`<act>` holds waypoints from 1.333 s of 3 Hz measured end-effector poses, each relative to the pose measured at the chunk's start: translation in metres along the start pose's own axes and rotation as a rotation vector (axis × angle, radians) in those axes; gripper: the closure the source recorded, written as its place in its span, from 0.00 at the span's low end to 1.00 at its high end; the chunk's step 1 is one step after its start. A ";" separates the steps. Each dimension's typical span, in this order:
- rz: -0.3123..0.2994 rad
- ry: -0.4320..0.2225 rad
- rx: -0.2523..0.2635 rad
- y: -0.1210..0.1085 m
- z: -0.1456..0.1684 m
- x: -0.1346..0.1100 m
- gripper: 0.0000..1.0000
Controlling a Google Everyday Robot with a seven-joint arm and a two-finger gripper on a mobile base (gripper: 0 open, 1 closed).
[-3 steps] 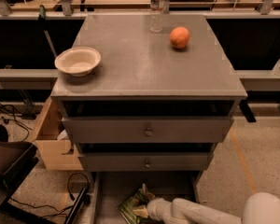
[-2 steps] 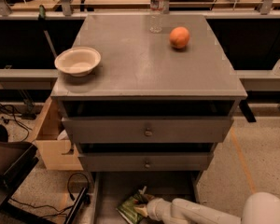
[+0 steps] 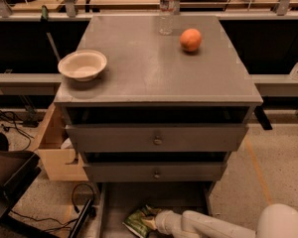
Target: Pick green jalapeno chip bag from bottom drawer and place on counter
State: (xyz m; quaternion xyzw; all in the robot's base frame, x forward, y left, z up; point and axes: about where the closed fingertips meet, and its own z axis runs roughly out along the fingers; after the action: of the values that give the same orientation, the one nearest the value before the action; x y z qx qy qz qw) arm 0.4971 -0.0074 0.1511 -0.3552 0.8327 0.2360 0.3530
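Held gripper at bottom centre against green jalapeno chip bag in bottom drawer, likely for grasping; just closed, could not tell hold. Destined for counter above.

Gripper beside chip bag in bottom drawer.

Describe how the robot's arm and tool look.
The arm has a smooth cream-white shell: rounded tubular links, a big domed joint at the lower right, and a ringed cylindrical wrist. No cables or markings show. The tool is low in the bottom drawer, at the green chip bag.
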 end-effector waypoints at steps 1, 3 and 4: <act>0.000 0.000 0.000 0.000 -0.001 -0.001 1.00; 0.000 0.000 0.000 0.000 -0.001 -0.001 1.00; 0.000 0.000 0.000 0.000 -0.001 -0.001 1.00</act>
State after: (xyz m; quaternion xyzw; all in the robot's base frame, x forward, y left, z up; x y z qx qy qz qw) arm 0.4971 -0.0074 0.1523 -0.3553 0.8327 0.2361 0.3530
